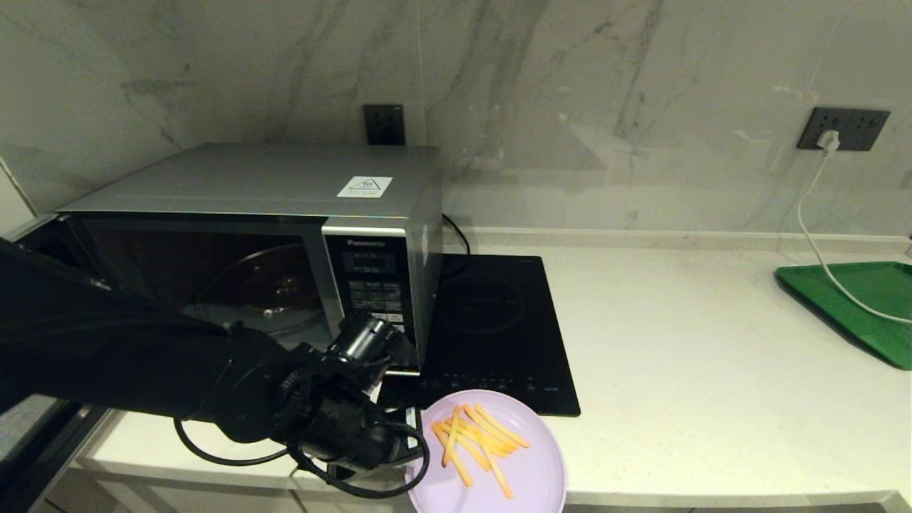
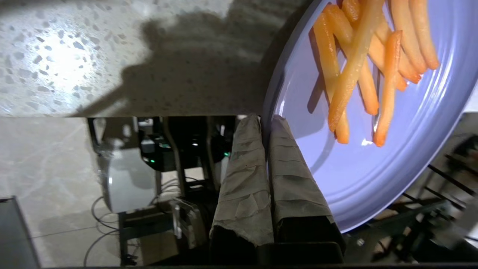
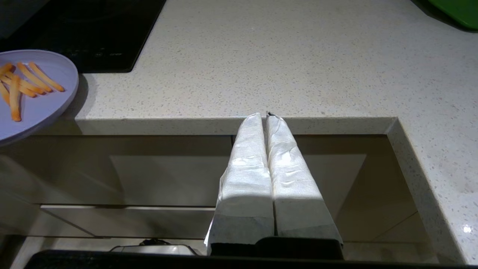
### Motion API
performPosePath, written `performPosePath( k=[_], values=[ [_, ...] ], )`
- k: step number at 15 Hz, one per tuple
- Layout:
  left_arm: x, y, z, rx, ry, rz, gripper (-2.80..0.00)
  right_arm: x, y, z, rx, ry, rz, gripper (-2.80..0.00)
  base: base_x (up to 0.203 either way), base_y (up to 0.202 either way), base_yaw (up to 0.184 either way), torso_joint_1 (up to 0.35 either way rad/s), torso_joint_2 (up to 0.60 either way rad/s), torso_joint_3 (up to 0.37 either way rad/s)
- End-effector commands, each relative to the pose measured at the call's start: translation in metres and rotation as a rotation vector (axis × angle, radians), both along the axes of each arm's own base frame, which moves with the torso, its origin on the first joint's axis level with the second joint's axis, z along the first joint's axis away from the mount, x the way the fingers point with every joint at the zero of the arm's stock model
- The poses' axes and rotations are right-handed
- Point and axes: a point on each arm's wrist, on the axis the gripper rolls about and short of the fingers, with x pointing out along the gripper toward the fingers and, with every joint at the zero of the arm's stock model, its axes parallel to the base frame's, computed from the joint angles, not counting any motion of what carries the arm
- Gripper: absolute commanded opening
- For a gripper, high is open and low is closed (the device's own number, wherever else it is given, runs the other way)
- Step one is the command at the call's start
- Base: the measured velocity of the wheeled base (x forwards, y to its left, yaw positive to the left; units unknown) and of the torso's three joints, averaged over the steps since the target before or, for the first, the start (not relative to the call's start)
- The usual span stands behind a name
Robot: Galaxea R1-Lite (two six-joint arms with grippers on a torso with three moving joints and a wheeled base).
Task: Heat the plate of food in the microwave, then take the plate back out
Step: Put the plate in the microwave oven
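Observation:
The lilac plate of food [image 1: 524, 477] carries thin orange-yellow fries [image 1: 474, 436] and hangs partly over the counter's front edge, just right of the microwave [image 1: 285, 182]. My left gripper [image 1: 415, 431] is shut on the plate's left rim. In the left wrist view its taped fingers [image 2: 244, 168] pinch the rim of the plate [image 2: 373, 168], one inside and one outside. The microwave's door [image 1: 32, 427] is swung open to the left, showing the glass turntable [image 1: 263, 288]. My right gripper [image 3: 264, 115] is shut and empty, low in front of the counter edge, right of the plate [image 3: 37, 108].
A flat black induction hob [image 1: 491, 324] lies behind the plate, next to the microwave's keypad panel [image 1: 374, 285]. A green tray [image 1: 866, 303] sits at the far right with a white cable [image 1: 812, 235] trailing onto it from a wall socket.

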Motion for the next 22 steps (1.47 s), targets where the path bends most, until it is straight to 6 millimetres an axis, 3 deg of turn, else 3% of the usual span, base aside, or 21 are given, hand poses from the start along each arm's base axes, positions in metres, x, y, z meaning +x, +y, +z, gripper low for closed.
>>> performPosePath(
  k=[1, 6, 10, 13, 19, 22],
  values=[
    [-0.009, 0.009, 0.010, -0.054, 0.007, -0.012, -2.80, 0.000, 0.000, 0.000, 0.001, 0.002, 0.000, -2.80, 0.000, 0.000, 0.000, 0.000, 0.00, 0.000],
    [-0.030, 0.030, 0.002, -0.146, -0.006, -0.037, -2.80, 0.000, 0.000, 0.000, 0.001, 0.002, 0.000, -2.80, 0.000, 0.000, 0.000, 0.000, 0.00, 0.000],
    [-0.055, 0.056, 0.020, -0.176, -0.067, -0.013, -2.80, 0.000, 0.000, 0.000, 0.001, 0.002, 0.000, -2.80, 0.000, 0.000, 0.000, 0.000, 0.00, 0.000],
    [-0.076, 0.092, 0.036, -0.191, -0.120, 0.072, -2.80, 0.000, 0.000, 0.000, 0.001, 0.002, 0.000, -2.80, 0.000, 0.000, 0.000, 0.000, 0.00, 0.000],
    [-0.088, 0.192, 0.022, -0.068, -0.128, 0.409, -2.80, 0.000, 0.000, 0.000, 0.001, 0.002, 0.000, -2.80, 0.000, 0.000, 0.000, 0.000, 0.00, 0.000],
    [-0.098, 0.224, 0.019, -0.061, -0.144, 0.541, -2.80, 0.000, 0.000, 0.000, 0.001, 0.002, 0.000, -2.80, 0.000, 0.000, 0.000, 0.000, 0.00, 0.000]
  ],
)
